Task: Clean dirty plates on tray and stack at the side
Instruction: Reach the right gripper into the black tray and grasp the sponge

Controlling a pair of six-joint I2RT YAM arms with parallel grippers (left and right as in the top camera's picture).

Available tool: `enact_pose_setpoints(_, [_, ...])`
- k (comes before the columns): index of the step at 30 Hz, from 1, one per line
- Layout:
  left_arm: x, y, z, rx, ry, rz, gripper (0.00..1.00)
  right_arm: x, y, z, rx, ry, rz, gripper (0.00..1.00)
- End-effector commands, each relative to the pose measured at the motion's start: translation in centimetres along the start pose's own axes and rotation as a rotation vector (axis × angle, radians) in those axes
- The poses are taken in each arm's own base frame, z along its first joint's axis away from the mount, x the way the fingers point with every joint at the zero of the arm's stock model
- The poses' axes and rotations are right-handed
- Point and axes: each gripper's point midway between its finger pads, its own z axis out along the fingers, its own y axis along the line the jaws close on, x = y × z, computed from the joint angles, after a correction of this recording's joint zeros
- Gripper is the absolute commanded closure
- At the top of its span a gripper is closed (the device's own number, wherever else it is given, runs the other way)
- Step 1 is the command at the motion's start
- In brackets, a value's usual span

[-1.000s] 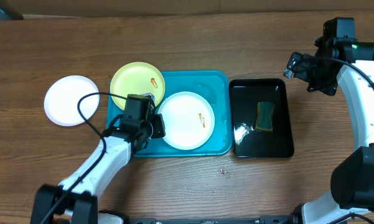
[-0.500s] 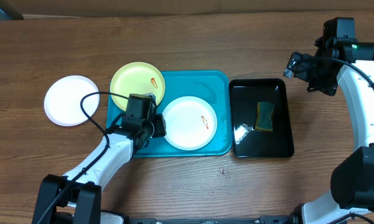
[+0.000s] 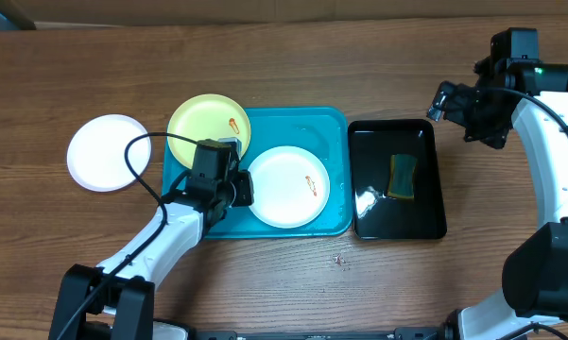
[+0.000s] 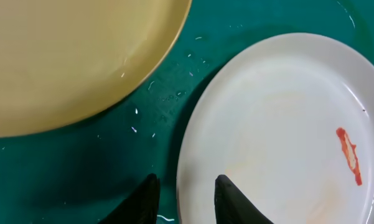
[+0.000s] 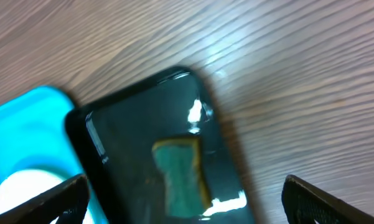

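Note:
A white plate (image 3: 286, 185) with an orange-red smear (image 4: 348, 155) lies in the turquoise tray (image 3: 298, 112). A pale yellow-green plate (image 3: 208, 127), also smeared, rests over the tray's far left corner. Another white plate (image 3: 109, 152) sits on the table left of the tray. My left gripper (image 3: 238, 189) is low at the tray plate's left rim, open a little. One of its fingers (image 4: 142, 200) is over the tray floor and the other over the plate (image 4: 280, 124), and a gap shows on each side of the rim. My right gripper (image 3: 454, 99) hangs wide open and empty above the black tray.
A black tray (image 3: 397, 178) stands right of the turquoise one and holds a green and yellow sponge (image 3: 402, 176). Water drops lie on the turquoise tray floor (image 4: 168, 87). Bare wooden table (image 3: 359, 57) surrounds both trays.
The left jaws have parted from the white plate's rim. That plate has slid slightly right in the tray and turned a little. The right arm has barely moved.

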Motion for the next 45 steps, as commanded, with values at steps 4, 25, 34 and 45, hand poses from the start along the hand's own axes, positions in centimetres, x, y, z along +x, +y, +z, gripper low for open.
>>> enact_pose_setpoints(4, [0.7, 0.2, 0.0, -0.023, 0.040, 0.027, 0.65, 2.8, 1.7, -0.1, -0.067, 0.102, -0.056, 0.20])
enact_pose_setpoints(25, [1.0, -0.2, -0.5, -0.011, 0.087, 0.010, 0.62, 10.5, 0.3, 9.6, 0.146, 0.175, -0.182, 0.28])
enact_pose_setpoints(34, [1.2, -0.5, -0.5, 0.009, 0.096, 0.009, 0.61, 13.2, -1.3, 11.5, 0.170, 0.221, -0.152, 0.36])
enact_pose_setpoints(45, [1.0, -0.7, -0.5, 0.016, 0.088, 0.010, 0.59, 15.1, -1.7, 11.7, 0.160, 0.285, -0.152, 0.67])
